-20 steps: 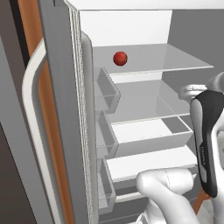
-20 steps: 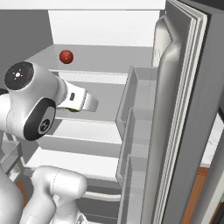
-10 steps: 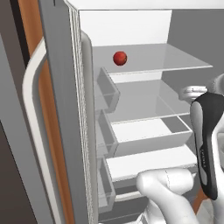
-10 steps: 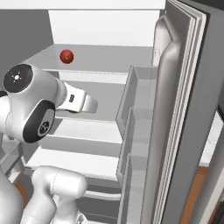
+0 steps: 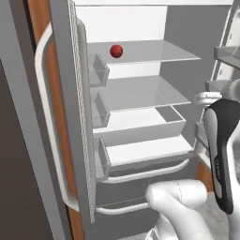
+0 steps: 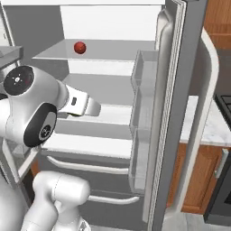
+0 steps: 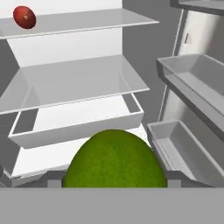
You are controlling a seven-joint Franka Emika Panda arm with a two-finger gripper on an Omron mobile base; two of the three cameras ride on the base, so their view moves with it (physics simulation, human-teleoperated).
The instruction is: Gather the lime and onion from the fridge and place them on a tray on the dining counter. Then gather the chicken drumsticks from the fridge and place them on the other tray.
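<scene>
The round, bumpy green lime (image 7: pixel 114 159) sits big at 6 o'clock, squeezed between the gripper's (image 7: pixel 113 181) jaws. The small dark-red onion (image 7: pixel 24 17) rests at 10 o'clock on the fridge's (image 7: pixel 78 74) top shelf.

Fingers (image 7: pixel 113 183) closed around lime (image 7: pixel 114 159)

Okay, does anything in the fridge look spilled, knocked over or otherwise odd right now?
Nothing stands out. The fridge is open, its shelves clean and level. The onion sits alone on the top shelf. The lime sits large and close at the gripper in the hand view, apparently held.
</scene>
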